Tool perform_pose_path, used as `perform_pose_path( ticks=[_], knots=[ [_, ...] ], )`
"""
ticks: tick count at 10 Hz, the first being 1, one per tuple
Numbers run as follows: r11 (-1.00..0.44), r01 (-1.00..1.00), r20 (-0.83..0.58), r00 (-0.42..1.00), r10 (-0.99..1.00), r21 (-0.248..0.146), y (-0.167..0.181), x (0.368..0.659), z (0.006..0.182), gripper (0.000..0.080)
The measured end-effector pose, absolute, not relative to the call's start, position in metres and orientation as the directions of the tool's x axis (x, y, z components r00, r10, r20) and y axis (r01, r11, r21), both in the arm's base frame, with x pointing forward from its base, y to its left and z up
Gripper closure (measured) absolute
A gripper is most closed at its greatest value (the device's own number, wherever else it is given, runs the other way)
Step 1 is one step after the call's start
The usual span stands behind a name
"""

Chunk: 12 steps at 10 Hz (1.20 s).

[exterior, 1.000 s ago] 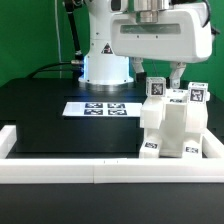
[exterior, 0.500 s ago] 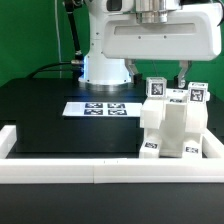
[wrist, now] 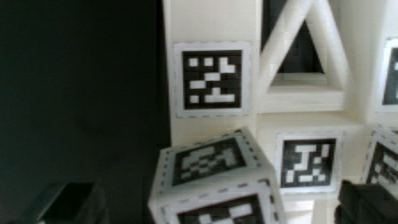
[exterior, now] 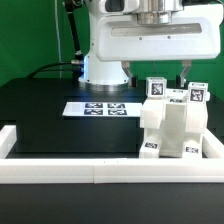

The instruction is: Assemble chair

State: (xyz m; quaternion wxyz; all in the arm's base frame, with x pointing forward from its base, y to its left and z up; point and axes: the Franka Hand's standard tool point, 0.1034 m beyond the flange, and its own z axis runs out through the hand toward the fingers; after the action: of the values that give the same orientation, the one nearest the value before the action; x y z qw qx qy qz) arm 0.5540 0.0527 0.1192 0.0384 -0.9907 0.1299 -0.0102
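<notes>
The white chair stands as one blocky piece at the exterior view's right, just behind the front rail. It has tags on its posts and legs. My gripper hangs above it, jaws spread wide and holding nothing, with one dark finger to one side of the chair's left post and the other finger on the opposite side. In the wrist view the gripper is over a tagged post of the chair. There are gaps between the post and the dark fingers.
The marker board lies flat on the black table behind the chair, toward the exterior view's left. A long low white border rail runs along the front and up both sides. The robot's base stands at the back.
The gripper housing looks larger in the exterior view than before. Its fingers stand as far apart and as high above the chair top as before. The chair has not moved.
</notes>
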Motion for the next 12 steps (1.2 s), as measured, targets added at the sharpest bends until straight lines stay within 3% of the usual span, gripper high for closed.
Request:
perform_pose_path(
  ticks=[2, 4, 5, 6, 12],
  knots=[
    [-0.992, -0.104, 0.022, 0.994, -0.106, -0.074, 0.0518, 0.5541, 0.1192, 0.0151],
    [-0.990, -0.119, 0.021, 0.992, -0.121, -0.074, 0.0518, 0.5541, 0.1192, 0.0373],
    [-0.990, -0.119, 0.021, 0.992, -0.121, -0.074, 0.0518, 0.5541, 0.1192, 0.0373],
    [-0.987, -0.141, 0.020, 0.990, -0.143, -0.074, 0.0517, 0.5541, 0.1192, 0.0512],
    [-0.885, -0.458, -0.007, 0.889, -0.459, -0.081, 0.0527, 0.5541, 0.1192, 0.0512]
  ],
)
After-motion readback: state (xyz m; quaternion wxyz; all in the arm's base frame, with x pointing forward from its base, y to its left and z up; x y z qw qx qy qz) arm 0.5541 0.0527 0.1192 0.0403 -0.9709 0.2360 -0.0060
